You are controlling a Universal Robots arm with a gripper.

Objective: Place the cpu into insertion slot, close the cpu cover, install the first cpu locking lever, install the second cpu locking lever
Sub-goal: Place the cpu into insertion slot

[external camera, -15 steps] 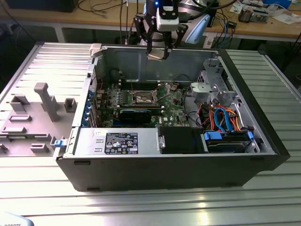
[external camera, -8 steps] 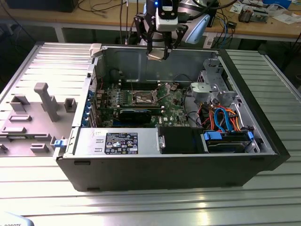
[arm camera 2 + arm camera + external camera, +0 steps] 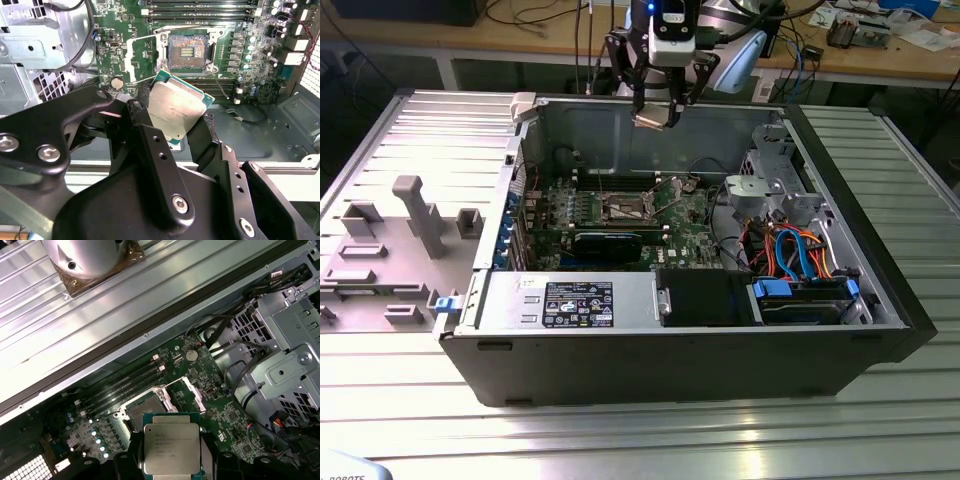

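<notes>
My gripper (image 3: 655,112) hangs over the open computer case's far wall, above the green board. It is shut on the cpu (image 3: 175,107), a flat silver-grey square chip on a green base, held by two opposite edges between the black fingers (image 3: 142,122). In the first wrist view the cpu (image 3: 171,447) sits between the fingertips of the gripper (image 3: 171,452). The insertion slot (image 3: 187,50) lies bare below and ahead of the chip, its dark centre exposed. The cpu cover (image 3: 142,55) stands flipped open beside the insertion slot (image 3: 625,208). I cannot pick out the locking levers for sure.
Long memory slots (image 3: 200,7) run beside the socket. A black card (image 3: 610,243) lies on the near side of the board. A metal drive cage (image 3: 775,190) with orange and blue cables (image 3: 790,250) stands at the exterior view's right. A grey fixture tray (image 3: 390,250) sits outside at the left.
</notes>
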